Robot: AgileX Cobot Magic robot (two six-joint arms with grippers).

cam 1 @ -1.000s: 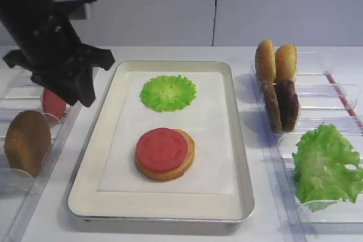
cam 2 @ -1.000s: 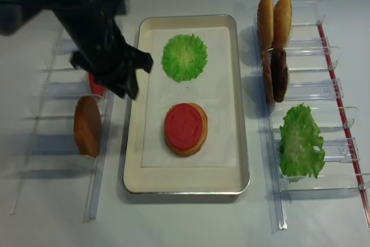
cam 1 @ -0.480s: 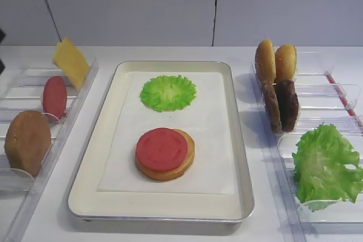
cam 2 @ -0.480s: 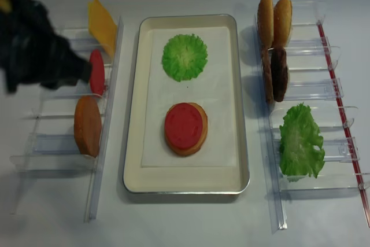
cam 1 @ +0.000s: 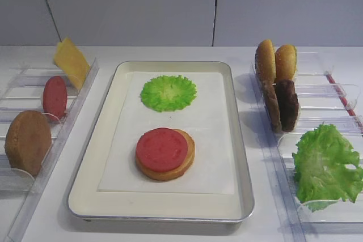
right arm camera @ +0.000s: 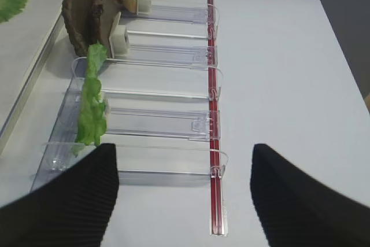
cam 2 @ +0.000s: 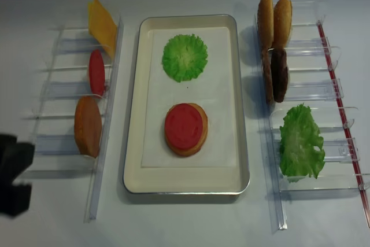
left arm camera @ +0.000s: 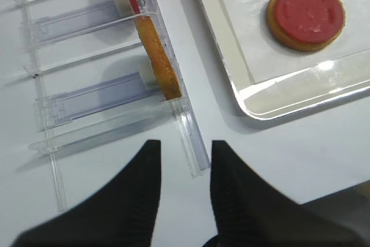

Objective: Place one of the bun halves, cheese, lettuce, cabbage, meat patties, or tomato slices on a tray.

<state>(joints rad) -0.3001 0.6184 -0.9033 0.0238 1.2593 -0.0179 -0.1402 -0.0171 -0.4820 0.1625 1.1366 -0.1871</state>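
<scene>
Resting on the tray (cam 1: 238, 157), a tomato slice (cam 1: 161, 149) lay atop a bun half (cam 1: 184, 162), below a round lettuce leaf (cam 1: 168, 92). The left gripper (left arm camera: 184, 166) hung with fingers parted and empty over the clear rack (left arm camera: 87, 108); the right gripper (right arm camera: 182, 192) was spread wide, holding nothing

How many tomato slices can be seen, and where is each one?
2. One tomato slice lies flat on the bun half in the tray; the other stands upright in the left rack. None seems hidden.

You find no readable text, label, brand, number or sign anywhere around the tray (cam 1: 235, 140) in these views.
</scene>
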